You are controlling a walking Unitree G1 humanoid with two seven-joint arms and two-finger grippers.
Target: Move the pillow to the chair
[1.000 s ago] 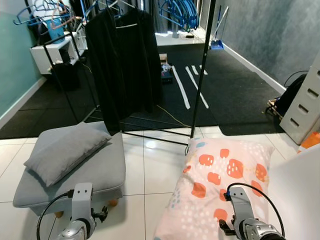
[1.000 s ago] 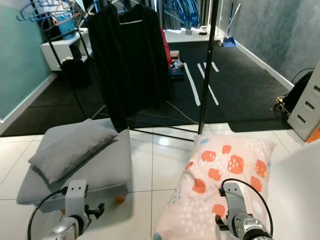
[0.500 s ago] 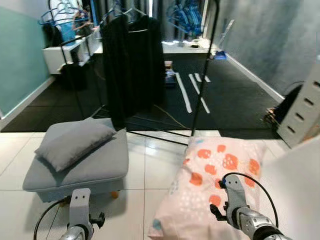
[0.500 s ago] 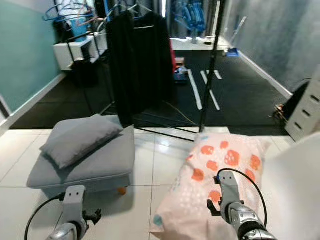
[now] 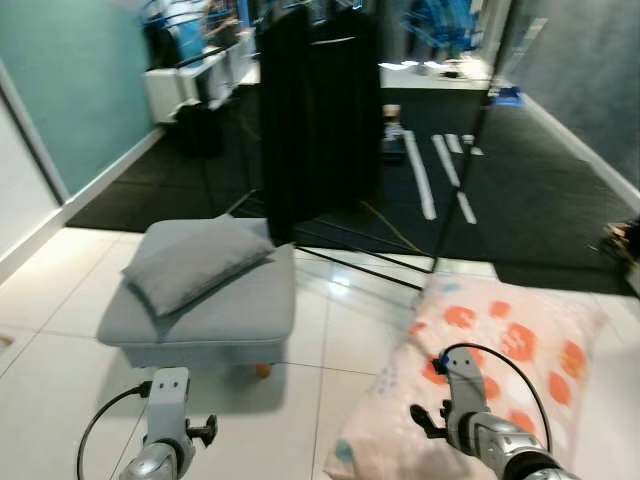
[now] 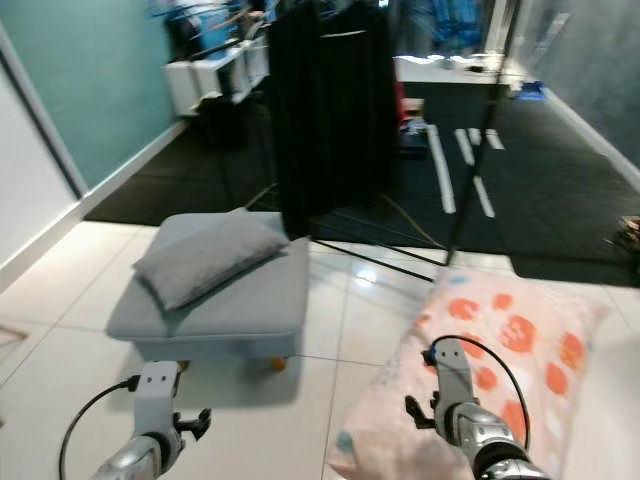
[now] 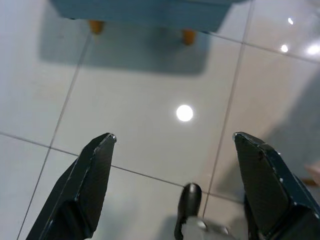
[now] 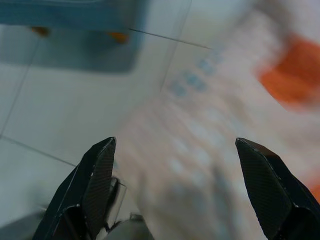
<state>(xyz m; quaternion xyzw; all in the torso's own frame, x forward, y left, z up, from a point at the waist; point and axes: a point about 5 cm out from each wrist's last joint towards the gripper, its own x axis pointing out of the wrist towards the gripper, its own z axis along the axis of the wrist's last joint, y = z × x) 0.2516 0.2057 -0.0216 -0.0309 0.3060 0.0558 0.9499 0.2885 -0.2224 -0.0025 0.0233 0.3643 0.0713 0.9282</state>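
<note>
Patterned pillow (image 5: 510, 375), pale pink with orange blotches and small white and blue marks, flat on white tile floor (image 5: 60, 310) at right of scene, near edge under right arm. Grey chair (image 5: 215, 310), a low padded seat on short orange-brown legs, at left, well apart from patterned pillow, with bare tile between. Grey cushion (image 5: 190, 265) lying on top of chair, toward its left side.

Right gripper (image 8: 175, 195) above pillow's near-left part; fingers (image 8: 97, 177) spread wide, nothing between them; pillow fabric and tile below, blurred in wrist view. No contact with pillow discernible.

Left gripper (image 7: 172, 187) low over bare tile in front of chair; fingers (image 7: 95, 172) spread wide, nothing held. Chair's lower edge and 2 orange legs beyond fingertips in left wrist view, shadow beneath.

Behind chair: black garment (image 5: 315, 110) hanging on a black clothes rack (image 5: 470, 140), rack's base rail running across floor between chair and pillow. Further back, dark carpet (image 5: 540, 190) with white floor stripes (image 5: 420, 175). Teal wall (image 5: 70, 90) at left. Head views slightly blurred.
</note>
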